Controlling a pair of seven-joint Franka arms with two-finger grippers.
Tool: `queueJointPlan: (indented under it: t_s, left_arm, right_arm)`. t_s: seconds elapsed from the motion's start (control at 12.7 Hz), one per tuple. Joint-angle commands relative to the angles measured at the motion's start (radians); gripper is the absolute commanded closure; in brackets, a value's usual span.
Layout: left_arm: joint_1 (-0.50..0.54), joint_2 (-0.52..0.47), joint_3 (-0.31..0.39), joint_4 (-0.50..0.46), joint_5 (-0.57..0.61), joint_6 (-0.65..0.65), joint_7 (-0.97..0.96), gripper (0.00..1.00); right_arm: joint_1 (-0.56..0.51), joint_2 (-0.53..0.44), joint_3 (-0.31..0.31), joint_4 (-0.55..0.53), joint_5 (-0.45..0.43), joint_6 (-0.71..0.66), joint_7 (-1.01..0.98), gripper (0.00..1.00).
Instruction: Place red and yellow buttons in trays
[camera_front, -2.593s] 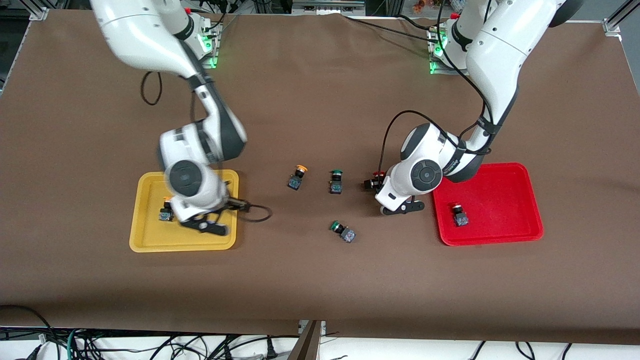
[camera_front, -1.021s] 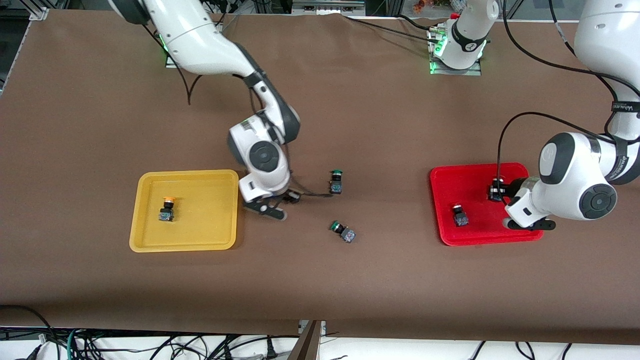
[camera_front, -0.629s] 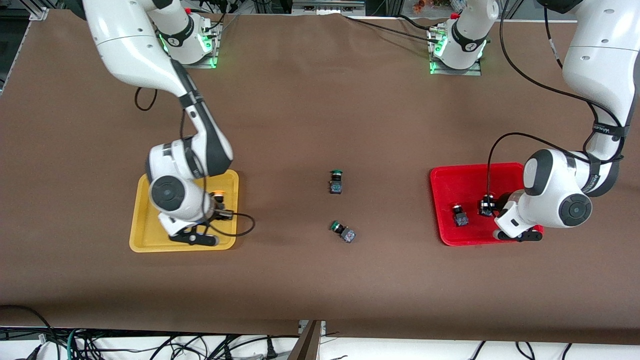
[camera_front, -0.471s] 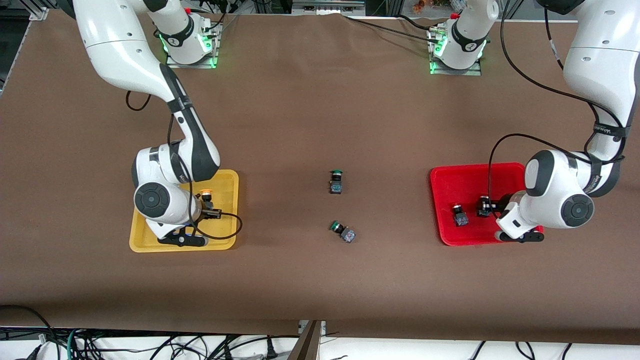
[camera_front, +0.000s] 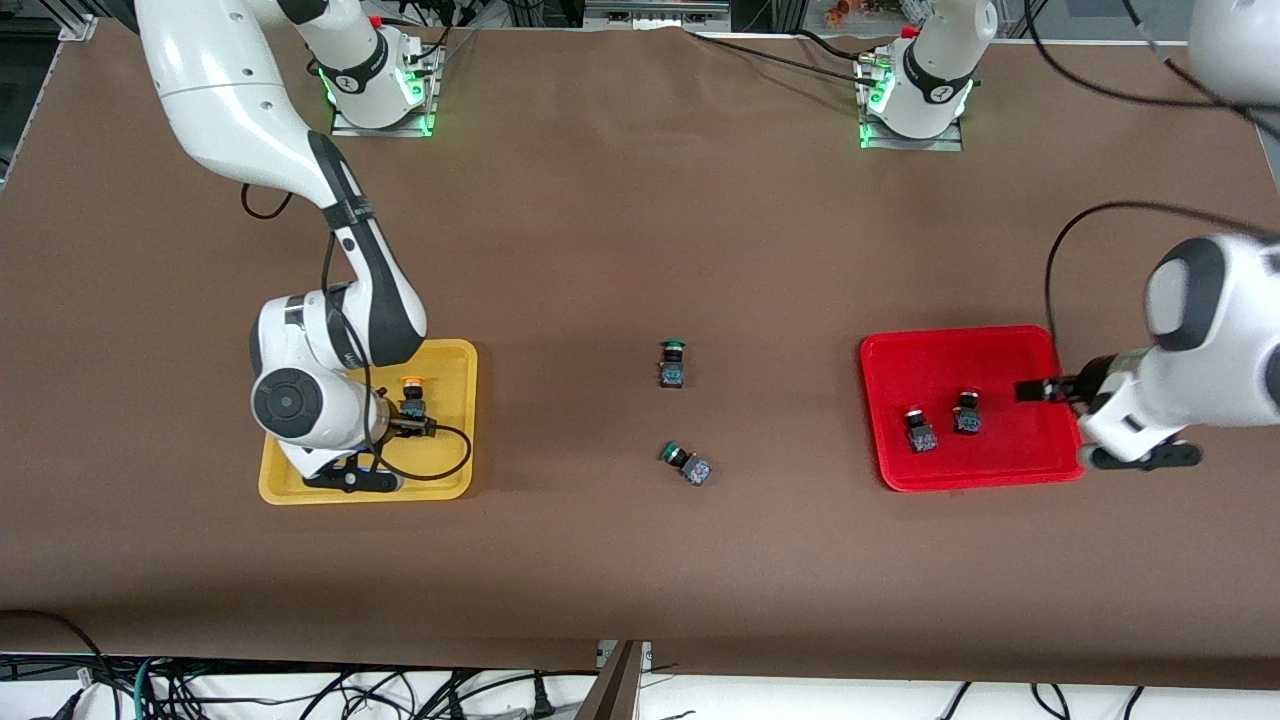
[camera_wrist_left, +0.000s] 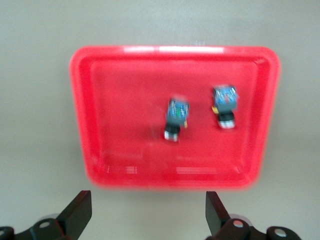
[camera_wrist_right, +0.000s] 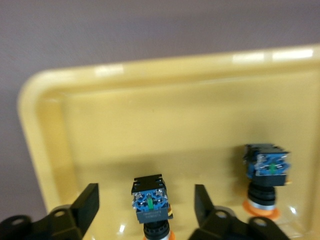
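Front view: right arm's wrist covers most of the yellow tray (camera_front: 455, 352), hiding one yellow button; the other (camera_front: 411, 396) peeks out at upper right, its base partly covered by the right gripper (camera_front: 400, 425). Left arm smeared by motion at right edge, cut off there. Left wrist view: red tray (camera_wrist_left: 175, 51) and both red buttons (camera_wrist_left: 176, 117) blurred; left gripper (camera_wrist_left: 148, 215) cropped at the bottom edge. Right wrist view: nearer button's cap cropped at the bottom.
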Motion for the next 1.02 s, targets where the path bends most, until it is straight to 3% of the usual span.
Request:
queueJointPlan:
  t_s: [0.0, 0.08, 0.31, 0.55, 0.71, 0.94]
  left_arm:
    - [0.028, -0.037, -0.014, 0.187, -0.062, -0.234, -0.004, 0.0]
    - [0.025, -0.037, -0.013, 0.25, -0.066, -0.273, -0.003, 0.0]
    - [-0.009, -0.132, 0.008, 0.23, -0.065, -0.27, 0.017, 0.0]
    - [-0.223, -0.303, 0.224, -0.03, -0.075, -0.1, 0.112, 0.0]
    - [-0.309, -0.423, 0.307, -0.176, -0.092, -0.025, 0.122, 0.0]
    - [-0.331, -0.479, 0.314, -0.171, -0.159, -0.07, 0.099, 0.0]
  right_arm:
    - [-0.01, -0.139, -0.035, -0.015, -0.002, -0.08, -0.088, 0.0]
    - [-0.01, -0.173, -0.047, -0.015, -0.002, -0.123, -0.14, 0.0]
    - [-0.01, -0.27, -0.087, 0.001, 0.003, -0.276, -0.211, 0.0]
    - [-0.015, -0.402, -0.089, -0.006, 0.004, -0.399, -0.224, 0.0]
    - [-0.028, -0.472, -0.081, -0.023, 0.004, -0.491, -0.219, 0.0]
    - [-0.112, -0.578, 0.008, -0.081, -0.003, -0.52, -0.227, 0.0]
